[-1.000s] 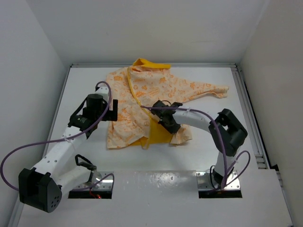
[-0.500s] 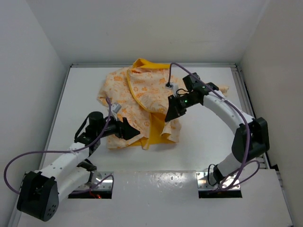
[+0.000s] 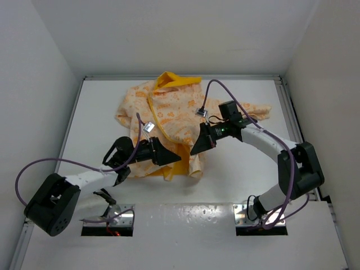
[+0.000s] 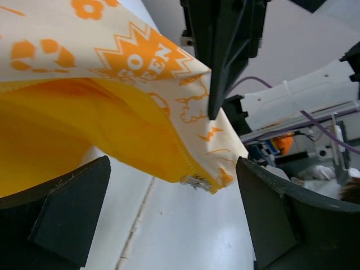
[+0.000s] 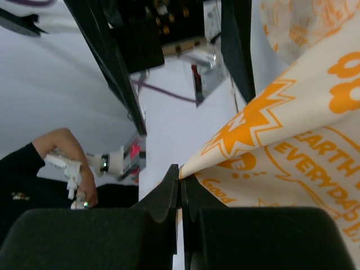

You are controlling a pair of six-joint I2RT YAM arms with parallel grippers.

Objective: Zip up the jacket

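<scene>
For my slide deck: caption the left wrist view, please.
Open left end effector faces a corner of the jacket, pinched by the right end effector.

Left gripper (image 3: 169, 155): from left of jacket (image 3: 169, 109) to its near hem. Right gripper (image 3: 197, 147): clamped onto jacket front edge (fabric now bunched narrower).

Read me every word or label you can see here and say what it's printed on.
"EARTH": orange print on the jacket, right wrist view.
"EVERYDA": the line below it, ending unclear.
"Good": small script on the same fabric, lower down.
Starburst print, left wrist view: only "ON" and "EEN" can be read, the rest is lost.
Top view: prints too small to read.
</scene>
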